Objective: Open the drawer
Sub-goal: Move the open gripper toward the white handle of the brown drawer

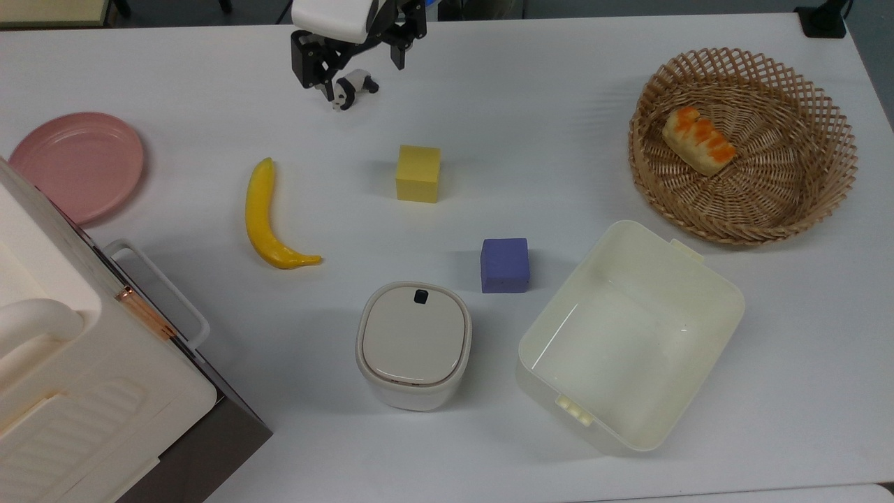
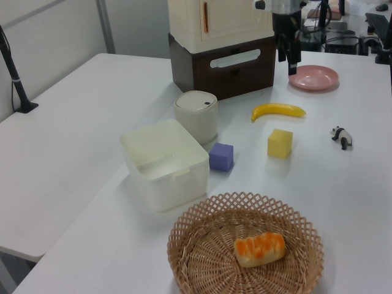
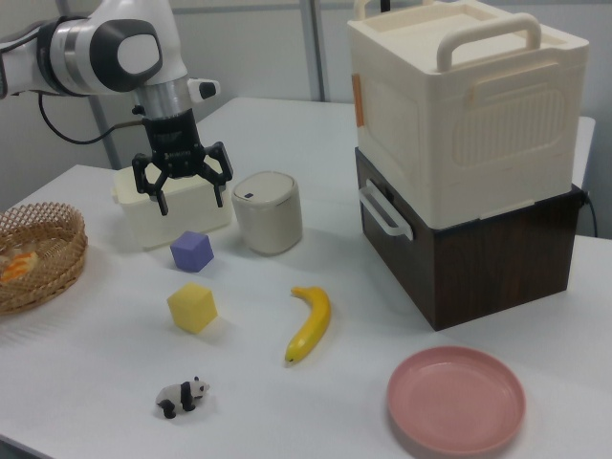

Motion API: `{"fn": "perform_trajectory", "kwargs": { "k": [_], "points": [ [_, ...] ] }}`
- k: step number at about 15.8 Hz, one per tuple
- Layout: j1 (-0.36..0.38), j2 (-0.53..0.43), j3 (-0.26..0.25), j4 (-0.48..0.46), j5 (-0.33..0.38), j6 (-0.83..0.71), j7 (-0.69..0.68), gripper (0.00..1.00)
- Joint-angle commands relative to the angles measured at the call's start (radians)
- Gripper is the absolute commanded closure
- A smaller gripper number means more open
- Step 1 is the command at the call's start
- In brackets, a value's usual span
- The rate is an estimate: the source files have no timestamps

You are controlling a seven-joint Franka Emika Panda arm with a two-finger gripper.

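The drawer point(image 3: 413, 270) is the dark brown base under the cream cabinet, at the right view's right. Its front point(image 2: 228, 68) sits flush and carries a white loop handle point(image 3: 383, 211), which in the top view point(image 1: 162, 288) juts out at the lower left. My gripper point(image 3: 189, 199) hangs open in the air with nothing between its fingers, well to the right view's left of the drawer. In the top view the gripper point(image 1: 362, 74) sits at the far edge over the toy panda point(image 1: 353, 89). In the left view the gripper point(image 2: 288, 60) shows beside the drawer's right corner.
A banana point(image 1: 269, 220) lies between gripper and drawer; a yellow cube point(image 1: 418, 173), purple cube point(image 1: 504, 265) and lidded cream canister point(image 1: 413, 344) lie off to the side. A pink plate point(image 1: 75, 164) sits near the cabinet. A cream tub point(image 1: 628, 335) and a wicker basket point(image 1: 803, 202) with bread stand at the top view's right.
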Motion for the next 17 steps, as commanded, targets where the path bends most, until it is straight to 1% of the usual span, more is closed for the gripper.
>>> {"fn": "perform_trajectory", "kwargs": {
  "k": [1,4,6,7,9,12,14,17],
  "points": [
    [0.001,0.035,-0.002,0.029,-0.015,0.005,-0.071,0.00],
    [-0.002,0.046,-0.002,0.027,-0.021,0.087,-0.103,0.00],
    [-0.005,0.064,-0.006,0.027,-0.067,0.169,-0.119,0.00],
    [-0.005,0.082,-0.024,0.026,-0.098,0.237,-0.119,0.00],
    [-0.004,0.108,-0.049,0.023,-0.135,0.327,-0.117,0.00],
    [-0.004,0.135,-0.069,0.020,-0.194,0.425,-0.108,0.00],
    [-0.005,0.136,-0.074,0.006,-0.214,0.482,-0.107,0.00],
    [-0.004,0.139,-0.094,-0.016,-0.227,0.549,-0.107,0.00]
  ]
}}
